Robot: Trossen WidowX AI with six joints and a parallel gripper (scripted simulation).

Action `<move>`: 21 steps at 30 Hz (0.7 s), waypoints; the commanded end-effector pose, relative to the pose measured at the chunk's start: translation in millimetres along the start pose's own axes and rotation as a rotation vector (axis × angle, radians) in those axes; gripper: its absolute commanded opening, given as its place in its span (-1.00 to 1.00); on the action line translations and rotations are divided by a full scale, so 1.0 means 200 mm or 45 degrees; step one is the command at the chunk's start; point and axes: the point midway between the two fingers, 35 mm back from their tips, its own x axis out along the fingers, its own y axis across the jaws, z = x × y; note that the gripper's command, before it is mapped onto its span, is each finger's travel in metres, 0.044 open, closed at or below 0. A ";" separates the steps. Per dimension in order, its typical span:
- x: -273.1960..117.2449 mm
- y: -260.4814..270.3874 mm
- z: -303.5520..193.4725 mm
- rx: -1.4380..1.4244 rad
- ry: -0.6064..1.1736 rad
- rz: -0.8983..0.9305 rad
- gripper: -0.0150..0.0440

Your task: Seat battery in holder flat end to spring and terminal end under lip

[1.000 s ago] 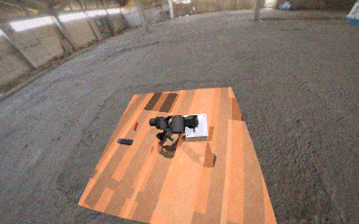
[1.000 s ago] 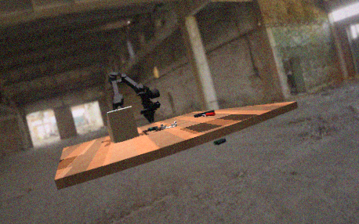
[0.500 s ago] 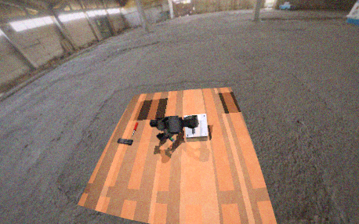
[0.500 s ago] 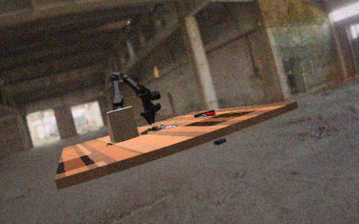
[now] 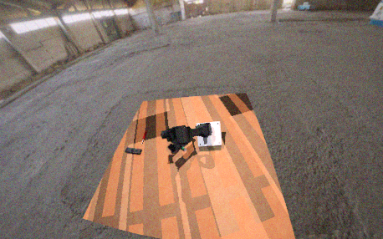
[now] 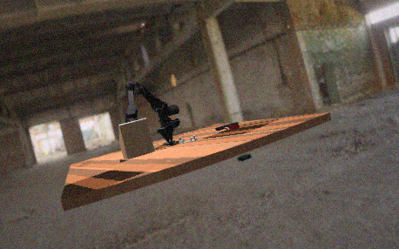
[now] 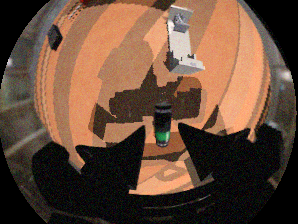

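Battery (image 7: 162, 124) – a short dark cylinder with a green end – lies on the wooden board (image 7: 100, 70), lengthwise along my line of sight, green end towards me. In the wrist view it sits right in the gap ahead of my gripper (image 7: 161, 145), with the left fingertip (image 7: 127, 152) on one side and the right one on the other. My fingers are spread about halfway and pinch nothing; neither pad visibly touches the battery, and its near end shows clear between the tips.

Beyond the battery, apart from it and a little to the right, stands the pale holder (image 7: 182, 43), tilted slightly against the battery's axis, with nothing seated in it.

From the side, my arm (image 6: 154, 104) reaches down from its box-shaped base (image 6: 136, 139) so that the gripper hangs low over the board, just beside the holder's metal parts (image 6: 188, 139).

Farther off lie a red-handled tool (image 5: 144, 135) and a small dark block (image 5: 133, 150) – both well apart from me.
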 end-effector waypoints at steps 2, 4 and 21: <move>0.04 -0.01 -0.01 0.011 0.011 -0.005 0.33; 0.05 -0.01 -0.01 0.011 0.011 -0.004 0.33; 0.08 -0.01 -0.02 0.012 0.013 -0.003 -0.20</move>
